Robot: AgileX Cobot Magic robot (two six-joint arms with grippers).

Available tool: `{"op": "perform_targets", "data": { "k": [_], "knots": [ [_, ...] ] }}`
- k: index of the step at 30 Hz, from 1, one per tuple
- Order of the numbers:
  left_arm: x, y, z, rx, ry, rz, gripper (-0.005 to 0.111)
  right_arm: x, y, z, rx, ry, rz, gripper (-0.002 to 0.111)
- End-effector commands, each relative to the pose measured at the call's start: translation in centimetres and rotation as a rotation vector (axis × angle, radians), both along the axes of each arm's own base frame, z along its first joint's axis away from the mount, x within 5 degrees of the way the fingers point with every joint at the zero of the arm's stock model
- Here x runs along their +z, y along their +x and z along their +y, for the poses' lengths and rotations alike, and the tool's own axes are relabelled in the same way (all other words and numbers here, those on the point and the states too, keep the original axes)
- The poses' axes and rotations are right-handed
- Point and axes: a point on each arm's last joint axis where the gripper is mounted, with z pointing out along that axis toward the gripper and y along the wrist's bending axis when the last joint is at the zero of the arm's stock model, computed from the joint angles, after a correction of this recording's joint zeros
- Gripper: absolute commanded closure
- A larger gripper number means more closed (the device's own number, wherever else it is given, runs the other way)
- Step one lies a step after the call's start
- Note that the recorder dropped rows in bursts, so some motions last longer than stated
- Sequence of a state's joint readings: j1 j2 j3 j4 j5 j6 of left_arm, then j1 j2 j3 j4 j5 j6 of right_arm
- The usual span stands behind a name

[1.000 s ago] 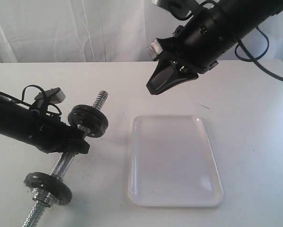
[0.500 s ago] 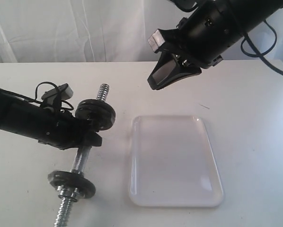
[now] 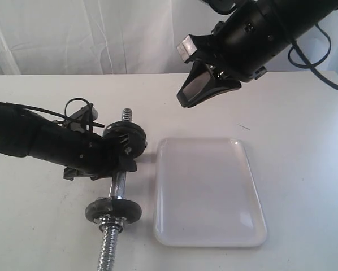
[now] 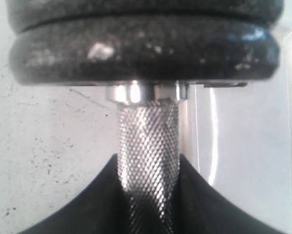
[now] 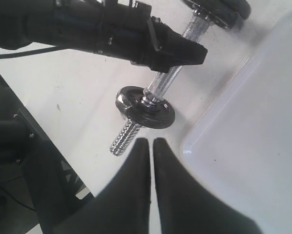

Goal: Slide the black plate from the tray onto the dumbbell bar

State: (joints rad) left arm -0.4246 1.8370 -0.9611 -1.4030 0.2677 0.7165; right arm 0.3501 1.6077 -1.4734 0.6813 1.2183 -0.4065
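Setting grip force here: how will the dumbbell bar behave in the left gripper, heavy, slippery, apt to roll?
Probably heavy for its size: the dumbbell bar looks like solid steel carrying black discs. The knurled middle should resist slipping in the left gripper. Released, it may roll on its round discs.

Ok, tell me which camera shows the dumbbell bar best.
The exterior view: the dumbbell bar shows nearly end to end, with discs near both ends, held by the left gripper. The left wrist view shows only its knurled shaft and one disc pair up close; the right wrist view crops the far discs.
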Motion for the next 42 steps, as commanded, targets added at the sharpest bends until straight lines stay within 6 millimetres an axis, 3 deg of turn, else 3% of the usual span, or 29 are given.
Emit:
{"op": "perform_targets", "data": {
  "k": [1,13,42],
  "knots": [
    [3.8,0.5,-1.8,-0.076,-0.180,-0.040,0.107,0.4,-0.2,-0.3,-0.005,-0.002,-0.013,0.105],
    [3.5,-0.1,-3.9,0.024,-0.102,-0.057,0.107,0.3,-0.1,-0.5,-0.004,-0.025,-0.022,0.105],
    [3.5,-0.2,-3.9,0.043,-0.120,-0.029,0.107,0.3,-0.1,-0.5,-0.004,-0.025,-0.022,0.105]
  ]
}}
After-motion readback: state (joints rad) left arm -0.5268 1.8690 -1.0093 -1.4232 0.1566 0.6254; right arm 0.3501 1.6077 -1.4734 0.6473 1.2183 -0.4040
